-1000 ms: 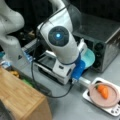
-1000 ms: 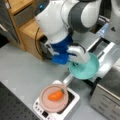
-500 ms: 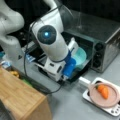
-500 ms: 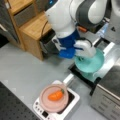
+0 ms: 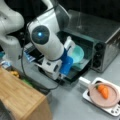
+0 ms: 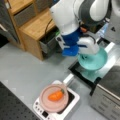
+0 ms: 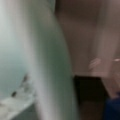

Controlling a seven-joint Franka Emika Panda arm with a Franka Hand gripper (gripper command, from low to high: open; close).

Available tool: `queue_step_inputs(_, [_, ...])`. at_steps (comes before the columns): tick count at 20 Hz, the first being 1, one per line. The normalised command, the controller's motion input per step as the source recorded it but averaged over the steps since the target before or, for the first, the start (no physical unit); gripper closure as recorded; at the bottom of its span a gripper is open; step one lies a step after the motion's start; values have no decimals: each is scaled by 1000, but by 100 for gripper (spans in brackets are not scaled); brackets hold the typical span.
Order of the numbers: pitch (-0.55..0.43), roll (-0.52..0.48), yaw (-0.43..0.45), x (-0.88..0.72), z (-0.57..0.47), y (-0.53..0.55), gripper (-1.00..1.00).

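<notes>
Where the oven (image 5: 105, 37) door lies open, the gripper (image 6: 88, 48) sits at the bowl's (image 6: 96, 60) near rim, seemingly clamped on it; the bowl hangs over the door, the oven mouth just behind; a carrot (image 6: 55, 95) rests on a plate (image 6: 45, 103) nearby.

Teal bowl (image 6: 93, 60) at gripper (image 6: 88, 50), over oven door (image 6: 82, 72)

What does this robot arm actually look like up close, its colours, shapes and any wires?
The arm is made of rounded glossy white shells with dark grey joints. One joint cap carries a glowing blue light. Near the wrist sits a bright blue block, then a white gripper. A black cable trails below.
</notes>
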Motion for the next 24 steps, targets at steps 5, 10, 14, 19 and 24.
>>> queue_step_inputs(5, [-270,121,-125,-314,-101,109,100])
queue_step_inputs(10, [-272,84,-115,-350,-128,140,100])
queue_step_inputs(14, [-285,-6,-97,-456,-116,211,100])
queue_step_inputs(19, [-312,-58,-105,-478,-89,273,100])
queue_step_inputs(24, [-335,-90,-116,-451,-81,320,100])
